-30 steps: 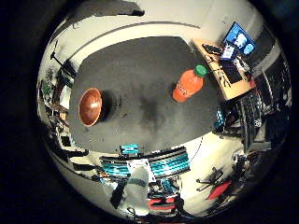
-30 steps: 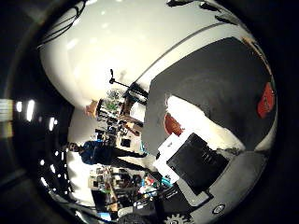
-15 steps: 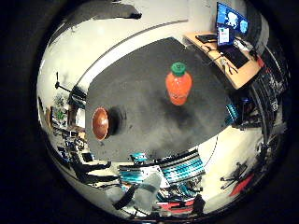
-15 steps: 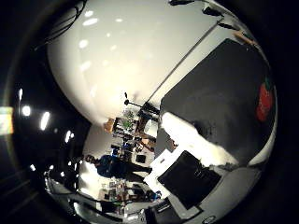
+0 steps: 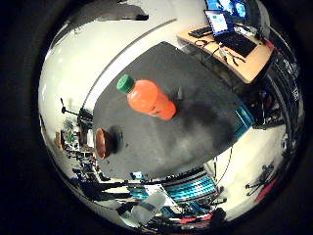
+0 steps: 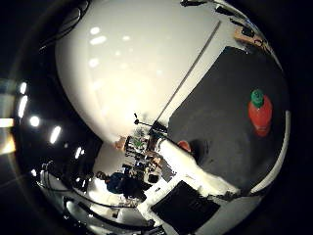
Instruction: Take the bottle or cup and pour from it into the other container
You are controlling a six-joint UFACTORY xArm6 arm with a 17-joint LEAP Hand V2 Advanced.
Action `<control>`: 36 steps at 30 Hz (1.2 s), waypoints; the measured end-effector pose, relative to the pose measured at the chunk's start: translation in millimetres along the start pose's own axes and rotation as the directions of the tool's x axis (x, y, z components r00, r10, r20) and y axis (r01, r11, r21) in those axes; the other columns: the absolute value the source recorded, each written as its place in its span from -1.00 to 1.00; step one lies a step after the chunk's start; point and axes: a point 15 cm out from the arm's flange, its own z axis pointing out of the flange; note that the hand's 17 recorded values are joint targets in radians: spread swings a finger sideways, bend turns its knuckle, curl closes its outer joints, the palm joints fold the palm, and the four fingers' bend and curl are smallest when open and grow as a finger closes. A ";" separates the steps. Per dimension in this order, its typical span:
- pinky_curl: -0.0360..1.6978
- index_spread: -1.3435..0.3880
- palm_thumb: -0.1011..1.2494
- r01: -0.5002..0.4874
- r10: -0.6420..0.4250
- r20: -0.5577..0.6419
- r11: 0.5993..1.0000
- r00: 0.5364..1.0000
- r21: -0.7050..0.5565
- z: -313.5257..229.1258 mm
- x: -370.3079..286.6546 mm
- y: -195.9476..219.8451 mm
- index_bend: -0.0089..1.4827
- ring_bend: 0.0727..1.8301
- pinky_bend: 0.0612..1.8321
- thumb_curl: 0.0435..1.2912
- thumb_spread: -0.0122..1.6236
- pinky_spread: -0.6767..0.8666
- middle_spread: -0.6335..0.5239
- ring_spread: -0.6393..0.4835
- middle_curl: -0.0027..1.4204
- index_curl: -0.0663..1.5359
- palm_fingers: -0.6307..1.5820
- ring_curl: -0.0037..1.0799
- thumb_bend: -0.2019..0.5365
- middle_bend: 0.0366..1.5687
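An orange bottle [image 5: 150,98] with a green cap [image 5: 125,83] stands upright near the middle of a dark grey table [image 5: 195,132]. A brown bowl [image 5: 102,142] sits on the same table near its edge, well apart from the bottle. The thumb side view also shows the bottle [image 6: 259,113], with a sliver of the bowl [image 6: 184,145] behind a white part. My right hand [image 6: 188,205] shows only as white and black parts at that view's edge. It is above the table, clear of both objects, and holds nothing that I can see.
A wooden desk [image 5: 244,61] with a laptop [image 5: 226,29] and monitors stands beyond the table's far side. A white wall and floor surround the table. Cluttered shelves and a stand [image 5: 68,110] lie past the bowl's side.
The whole picture has swung and the bottle now looks larger, so the palm has turned and come nearer to it. Bottle and bowl keep their places on the table.
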 end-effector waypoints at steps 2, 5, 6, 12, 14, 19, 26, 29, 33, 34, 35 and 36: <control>-0.97 0.28 -0.05 -0.012 0.012 0.004 1.000 1.000 0.002 -1.7 11.7 -2.1 -0.75 -0.39 0.01 -0.56 0.21 0.42 0.18 0.39 -0.51 -0.52 -0.26 -0.69 -0.53 -0.62; -0.97 0.28 -0.06 0.007 -0.007 -0.003 1.000 1.000 0.011 -6.0 26.1 -5.4 -0.76 -0.42 -0.01 -0.56 0.21 0.42 0.21 0.42 -0.52 -0.52 -0.30 -0.68 -0.53 -0.65; -0.97 0.28 -0.06 0.008 -0.008 -0.003 1.000 1.000 0.013 -6.7 31.0 -6.1 -0.77 -0.43 -0.01 -0.56 0.21 0.42 0.22 0.44 -0.52 -0.52 -0.30 -0.68 -0.53 -0.66; -0.96 0.30 -0.07 -0.007 0.007 0.027 1.000 1.000 0.007 -2.2 61.6 -4.6 -0.77 -0.46 -0.03 -0.56 0.21 0.42 0.25 0.45 -0.52 -0.54 -0.34 -0.66 -0.53 -0.66; -0.96 0.30 -0.07 0.004 -0.004 0.030 1.000 1.000 0.006 0.2 66.7 -3.1 -0.75 -0.49 -0.07 -0.56 0.21 0.43 0.26 0.46 -0.52 -0.54 -0.36 -0.67 -0.53 -0.66; -0.96 0.30 -0.08 0.006 -0.006 0.058 1.000 0.998 -0.001 12.5 85.0 4.6 -0.77 -0.54 -0.13 -0.56 0.20 0.44 0.28 0.48 -0.53 -0.54 -0.37 -0.65 -0.53 -0.69; -0.95 0.31 -0.08 -0.008 0.009 0.097 1.000 0.995 -0.012 28.6 107.0 14.4 -0.77 -0.57 -0.15 -0.57 0.20 0.44 0.29 0.48 -0.52 -0.55 -0.38 -0.62 -0.53 -0.70; -0.95 0.32 -0.08 -0.023 0.024 0.097 1.000 0.995 -0.011 34.5 119.1 17.3 -0.77 -0.59 -0.17 -0.57 0.20 0.45 0.31 0.48 -0.53 -0.56 -0.38 -0.61 -0.53 -0.71; -0.94 0.32 -0.09 -0.038 0.040 0.110 0.999 0.993 -0.019 46.8 132.3 22.2 -0.78 -0.60 -0.18 -0.57 0.20 0.45 0.31 0.48 -0.52 -0.56 -0.38 -0.60 -0.53 -0.72; -0.94 0.32 -0.09 -0.041 0.043 0.115 0.999 0.992 -0.023 50.2 134.9 23.3 -0.78 -0.60 -0.18 -0.57 0.20 0.45 0.31 0.48 -0.52 -0.56 -0.38 -0.60 -0.53 -0.72; -0.94 0.32 -0.09 -0.041 0.044 0.119 0.999 0.992 -0.026 53.0 136.2 23.9 -0.78 -0.60 -0.18 -0.56 0.20 0.45 0.31 0.48 -0.52 -0.57 -0.38 -0.59 -0.53 -0.72; -0.94 0.32 -0.09 -0.043 0.047 0.123 0.999 0.991 -0.030 55.4 136.9 24.3 -0.77 -0.60 -0.18 -0.56 0.21 0.45 0.31 0.48 -0.52 -0.56 -0.37 -0.59 -0.53 -0.72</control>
